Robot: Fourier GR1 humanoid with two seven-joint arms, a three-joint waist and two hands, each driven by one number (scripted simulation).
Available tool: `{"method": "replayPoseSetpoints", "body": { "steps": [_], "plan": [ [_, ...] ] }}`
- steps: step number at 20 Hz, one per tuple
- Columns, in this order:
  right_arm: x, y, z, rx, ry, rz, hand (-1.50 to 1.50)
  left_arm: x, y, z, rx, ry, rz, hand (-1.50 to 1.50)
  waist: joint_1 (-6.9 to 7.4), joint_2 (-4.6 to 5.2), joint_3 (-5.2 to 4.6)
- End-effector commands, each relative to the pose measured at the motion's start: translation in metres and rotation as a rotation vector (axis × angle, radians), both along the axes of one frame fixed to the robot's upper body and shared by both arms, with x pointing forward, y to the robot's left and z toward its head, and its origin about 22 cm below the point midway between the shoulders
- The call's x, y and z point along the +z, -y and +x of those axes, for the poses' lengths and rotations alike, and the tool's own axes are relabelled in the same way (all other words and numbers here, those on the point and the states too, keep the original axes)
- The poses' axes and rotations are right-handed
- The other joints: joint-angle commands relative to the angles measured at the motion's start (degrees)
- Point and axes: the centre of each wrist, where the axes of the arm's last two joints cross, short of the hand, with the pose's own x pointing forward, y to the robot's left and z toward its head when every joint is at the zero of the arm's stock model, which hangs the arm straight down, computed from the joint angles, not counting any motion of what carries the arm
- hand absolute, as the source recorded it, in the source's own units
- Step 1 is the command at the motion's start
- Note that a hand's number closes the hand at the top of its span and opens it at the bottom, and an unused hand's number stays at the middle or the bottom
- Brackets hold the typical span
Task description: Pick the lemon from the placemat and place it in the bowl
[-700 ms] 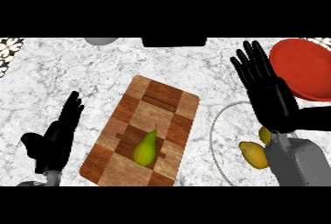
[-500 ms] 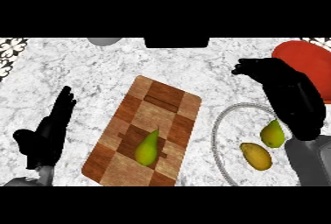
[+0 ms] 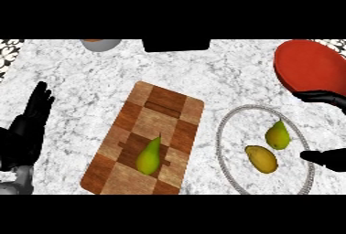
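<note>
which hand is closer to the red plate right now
Right. The right hand shows at the view's right edge, just under the red plate. The left hand rests at the far left edge, across the counter.

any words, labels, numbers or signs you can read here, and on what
None: no readable text shows anywhere.
The checkered wooden board, the red plate, the clear placemat, the fruits and the marble counter carry no writing.
The patterned strip at the upper left edge is ornament, not letters.

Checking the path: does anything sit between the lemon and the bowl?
Yes: a green fruit lies on the placemat right beside the lemon, on the line toward the red bowl. Lifting over it should clear it.
</note>
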Motion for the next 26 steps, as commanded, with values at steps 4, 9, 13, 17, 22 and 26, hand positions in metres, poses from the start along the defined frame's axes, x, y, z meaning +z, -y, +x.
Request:
{"method": "replayPoseSetpoints", "body": {
  "steps": [4,9,13,17,22,26],
  "plan": [
    [-0.037,0.089,-0.061,0.018,0.066,-0.167,-1.5,0.012,-0.015,0.011,-0.036,0.013,-0.002,0.0,1.73,0.1,0.0],
    [-0.029,0.096,-0.073,-0.057,0.055,-0.18,-1.5,0.0,-0.004,0.011,-0.064,-0.005,-0.002,0.0,2.8,0.07,-0.11],
    [0.029,0.08,-0.032,-0.012,0.061,-0.248,-1.5,-0.005,-0.011,0.032,-0.05,-0.001,0.015,0.0,2.93,0.22,-0.17],
    [0.043,0.038,-0.019,0.007,0.041,-0.326,-1.5,-0.001,-0.011,0.021,-0.057,0.0,-0.012,0.0,3.43,0.14,-0.18],
    [0.057,0.01,-0.006,0.092,-0.019,-0.62,-1.5,0.008,0.004,0.023,-0.07,0.026,0.004,0.0,4.5,0.29,-0.21],
    [0.042,0.0,0.008,0.107,-0.101,-0.716,-1.5,0.009,-0.012,0.028,-0.077,0.02,-0.017,0.0,4.36,0.4,-0.14]
  ]
}}
